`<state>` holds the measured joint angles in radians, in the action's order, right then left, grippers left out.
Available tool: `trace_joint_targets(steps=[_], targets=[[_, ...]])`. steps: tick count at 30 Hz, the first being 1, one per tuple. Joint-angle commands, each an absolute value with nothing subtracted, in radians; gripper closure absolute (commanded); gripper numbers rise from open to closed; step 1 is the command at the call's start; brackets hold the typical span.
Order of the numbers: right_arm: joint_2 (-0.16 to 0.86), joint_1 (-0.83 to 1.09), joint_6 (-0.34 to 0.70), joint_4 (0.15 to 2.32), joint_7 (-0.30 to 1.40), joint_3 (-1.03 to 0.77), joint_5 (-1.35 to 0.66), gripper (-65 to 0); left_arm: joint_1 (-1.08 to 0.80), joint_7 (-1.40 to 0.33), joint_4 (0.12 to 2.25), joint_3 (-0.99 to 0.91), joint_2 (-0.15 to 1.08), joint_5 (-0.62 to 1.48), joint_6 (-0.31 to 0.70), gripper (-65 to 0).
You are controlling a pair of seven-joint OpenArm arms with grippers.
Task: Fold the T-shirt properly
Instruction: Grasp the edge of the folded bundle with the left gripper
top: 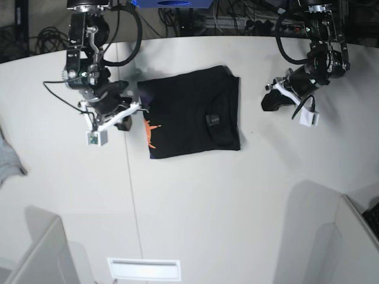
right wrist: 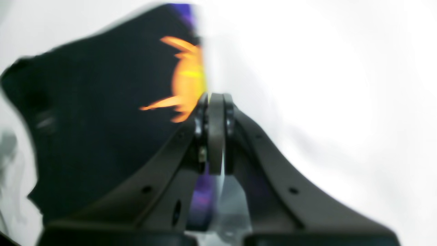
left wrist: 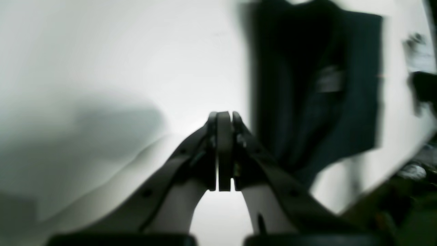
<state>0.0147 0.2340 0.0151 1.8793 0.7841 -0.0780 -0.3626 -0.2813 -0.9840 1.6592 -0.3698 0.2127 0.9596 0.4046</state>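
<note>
The black T-shirt [top: 192,112] lies flat on the white table [top: 237,195] as a folded rectangle, with an orange graphic [top: 148,133] showing along its left edge. My right gripper [top: 133,109] hovers just off that left edge. In the right wrist view the right gripper [right wrist: 215,136] is shut, with the T-shirt [right wrist: 102,119] and its orange print to its left. My left gripper [top: 269,102] is off the shirt's right side, apart from it. Its fingers are pressed together on nothing in the left wrist view [left wrist: 223,150], and the T-shirt [left wrist: 314,89] lies beyond.
A small grey cloth [top: 9,163] hangs over the table's left edge. Cables and equipment [top: 195,15] crowd the back behind the table. Pale panels stand at the front left [top: 35,248] and front right [top: 349,242] corners.
</note>
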Motion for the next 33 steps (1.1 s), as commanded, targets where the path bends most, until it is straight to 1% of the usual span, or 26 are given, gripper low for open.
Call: trace_joint_targets(steps=[1, 5, 8, 10, 12, 17, 23, 24, 25, 26, 28, 30, 32, 33], targets=[[0.016, 0.234, 0.022, 1.902, 0.763, -0.101, -0.371, 0.0, -0.263, -0.969, 1.670, -0.364, 0.220, 0.987, 0.414, -9.7], [0.018, 0.259, 0.022, 1.902, 0.766, -0.185, -0.371, 0.0, -0.219, -0.969, 1.669, -0.295, 0.186, 0.989, 0.414, -38.0], [0.039, 0.266, 0.024, 1.902, 0.768, -0.206, -0.371, 0.0, -0.196, -0.967, 1.662, -0.268, 0.156, 0.989, 0.414, -53.0], [0.064, 0.275, 0.024, 1.902, 0.768, -0.196, -0.371, 0.0, -0.173, -0.967, 1.633, -0.239, 0.140, 0.984, 0.414, -59.7], [0.071, 0.275, 0.024, 1.902, 0.768, -0.200, -0.371, 0.0, -0.150, -0.966, 1.589, -0.200, 0.137, 0.984, 0.414, -61.9], [0.077, 0.282, 0.024, 1.902, 0.768, -0.205, -0.371, 0.0, -0.082, -0.964, 1.440, -0.117, 0.137, 0.972, 0.409, -61.7], [0.099, 0.291, 0.024, 1.908, 0.768, -0.205, -0.371, 0.0, -0.047, -0.963, 1.363, -0.102, 0.093, 0.829, 0.409, -61.4], [0.099, 0.291, 0.024, 1.908, 0.768, -0.209, -0.371, 0.0, -0.045, -0.963, 1.362, -0.099, 0.087, 0.803, 0.409, -60.2], [0.099, 0.291, 0.024, 1.908, 0.768, -0.228, -0.371, 0.0, -0.045, -0.964, 1.360, -0.097, 0.079, 0.780, 0.407, -56.9], [0.099, 0.291, 0.024, 1.908, 0.768, -0.243, -0.371, 0.0, -0.045, -0.966, 1.360, -0.097, 0.071, 0.762, 0.407, -52.3], [0.097, 0.291, 0.024, 1.908, 0.768, -0.274, -0.371, 0.0, -0.044, -0.969, 1.360, -0.097, 0.061, 0.731, 0.407, -37.4], [0.097, 0.291, 0.024, 1.908, 0.768, -0.306, -0.371, 0.0, -0.041, -0.970, 1.360, -0.097, 0.059, 0.710, 0.407, -19.9], [0.097, 0.292, 0.024, 1.908, 0.768, -0.332, -0.371, 0.0, -0.027, -0.972, 1.360, -0.094, 0.062, 0.693, 0.407, -5.4], [0.097, 0.292, 0.024, 1.908, 0.768, -0.348, -0.371, 0.0, -0.022, -0.972, 1.356, -0.091, 0.064, 0.682, 0.407, 0.0]])
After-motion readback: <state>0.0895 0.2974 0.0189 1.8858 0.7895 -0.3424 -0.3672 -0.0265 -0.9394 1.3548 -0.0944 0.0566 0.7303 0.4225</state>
